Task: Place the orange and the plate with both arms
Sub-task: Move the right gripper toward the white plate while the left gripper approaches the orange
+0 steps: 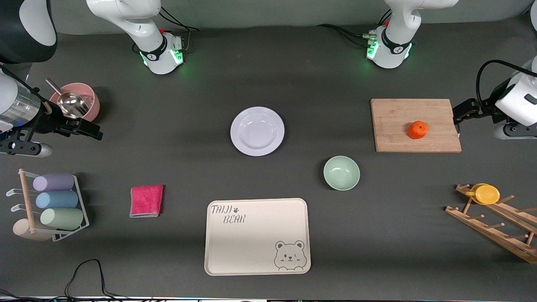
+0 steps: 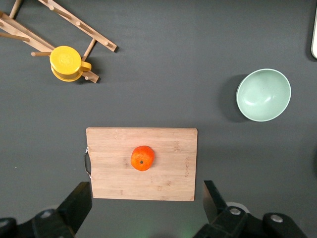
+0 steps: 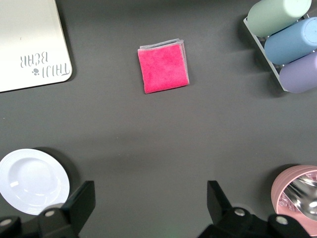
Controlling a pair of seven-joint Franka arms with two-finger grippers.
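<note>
The left gripper (image 2: 146, 210) hangs with its jaws spread wide and empty, over the table beside the cutting board (image 1: 416, 125) at the left arm's end. The orange (image 1: 418, 129) sits on that board, apart from the jaws. The right gripper (image 3: 151, 208) is also wide open and holds nothing, up over the right arm's end of the table, near the pink cup (image 1: 79, 100) with a metal scoop in it. The plate (image 1: 257, 131) lies flat in the middle of the table. Nearer the front camera sit a green bowl (image 1: 341, 173), a pink cloth (image 1: 146, 201) and a cream tray (image 1: 257, 236).
</note>
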